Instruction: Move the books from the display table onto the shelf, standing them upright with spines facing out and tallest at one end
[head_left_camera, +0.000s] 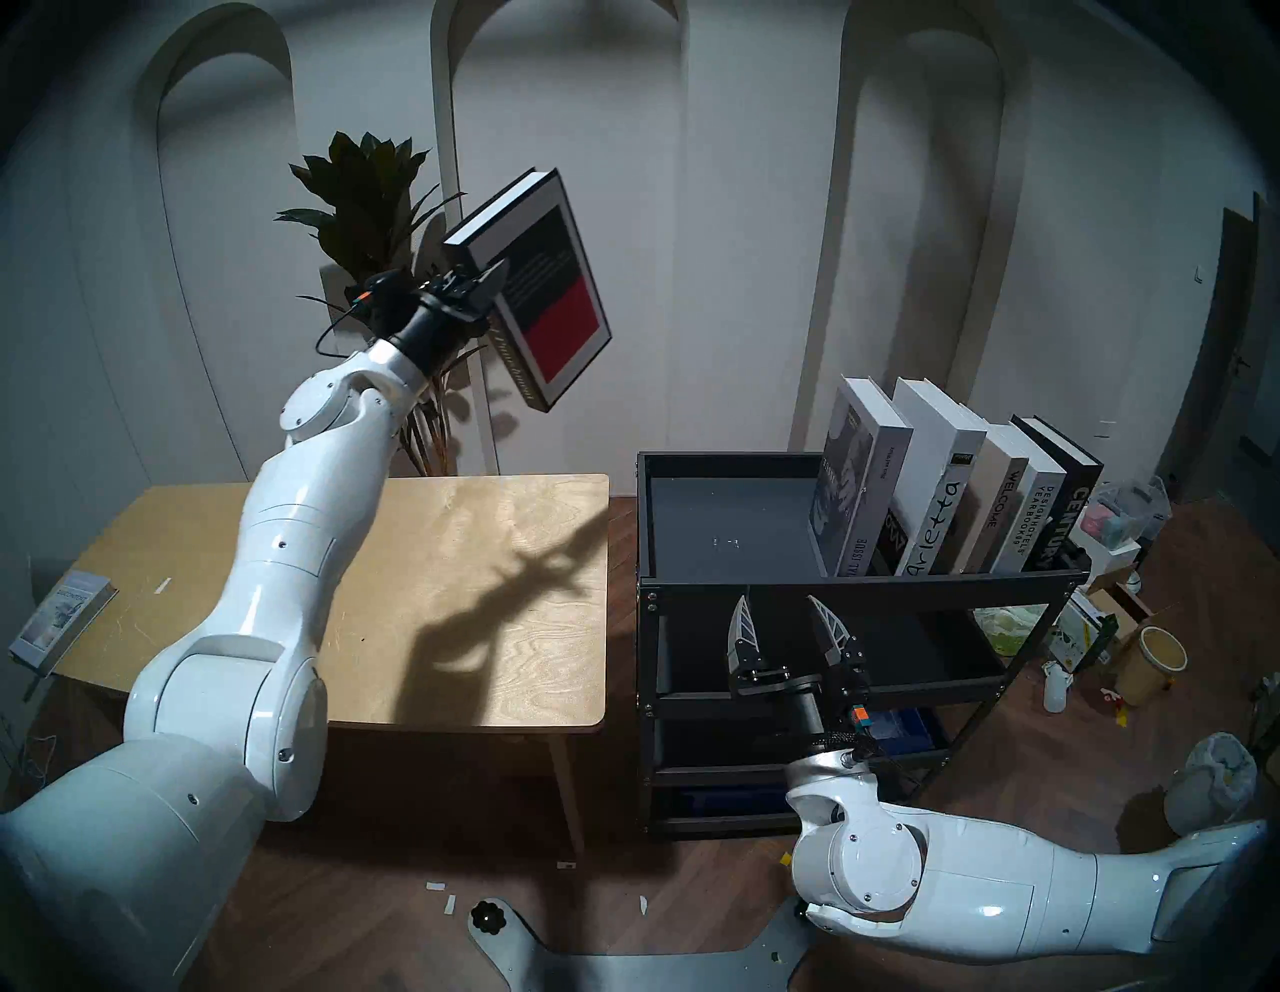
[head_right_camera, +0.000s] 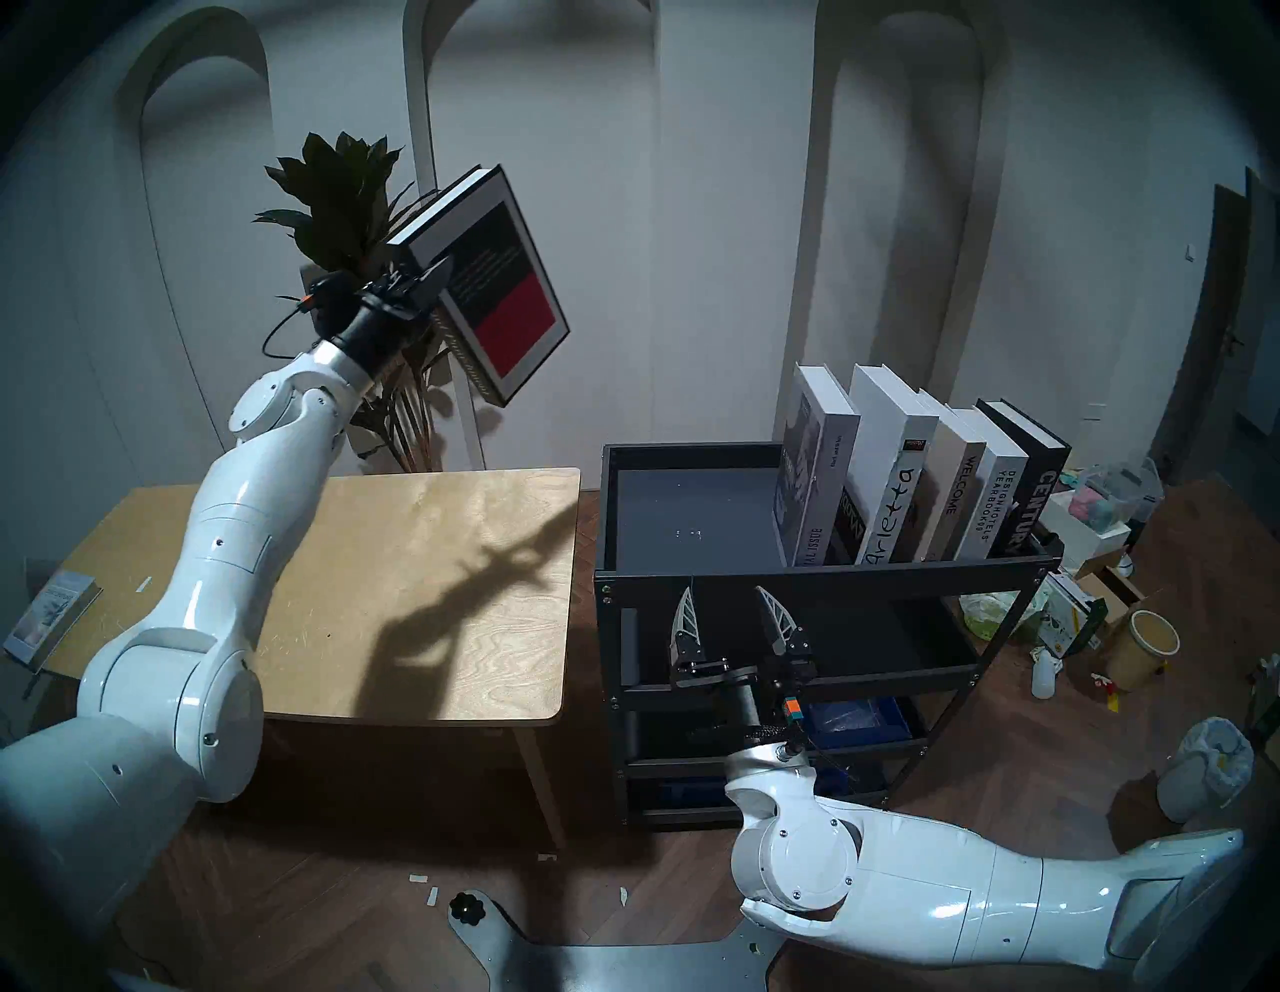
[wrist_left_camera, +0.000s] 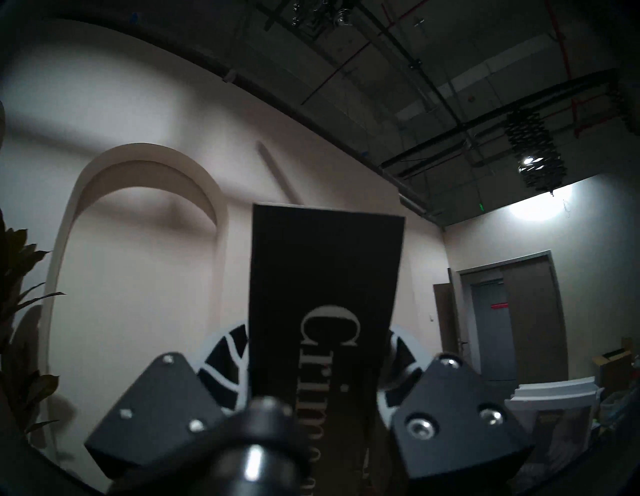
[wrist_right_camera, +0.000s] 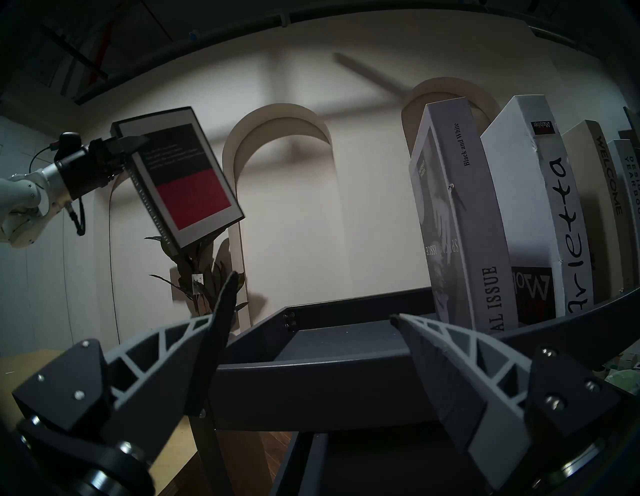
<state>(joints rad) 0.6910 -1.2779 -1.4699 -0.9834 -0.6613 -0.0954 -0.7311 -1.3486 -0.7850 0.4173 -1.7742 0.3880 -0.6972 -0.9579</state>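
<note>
White arched wall panels back a dim room with a dark wood floor, where a potted plant (head_left_camera: 374, 201) stands behind the display table (head_left_camera: 485, 623). That light plywood top carries only a small thin grey book (head_left_camera: 59, 620) lying flat at its far left edge, partly overhanging. Raised well above the table, the left gripper (head_left_camera: 485, 280) is clamped on the Crime and Punishment book (head_left_camera: 547, 298), its jaws pressed against both covers near the spine; the left wrist view shows the black spine with its white lettering running up between the two fingers (wrist_left_camera: 225, 367). The book hangs tilted in the air, its black and red cover turned toward the shelf (head_left_camera: 692, 596). On the rack's rimmed top tray five hardcovers stand with spines outward, crowded to its right side and leaning to the right: Special Issue (head_left_camera: 855, 499) at the left, then Arietta (head_left_camera: 935, 485), Welcome (head_left_camera: 997, 512), Designhotels Yearbook (head_left_camera: 1039, 512) and Century (head_left_camera: 1067, 512). The left half of the tray is bare. Low in front of the rack, the right gripper (head_left_camera: 789, 627) sits with its jaws spread wide and nothing between them, pointing toward the front rim of the top tray, below the standing books.
</note>
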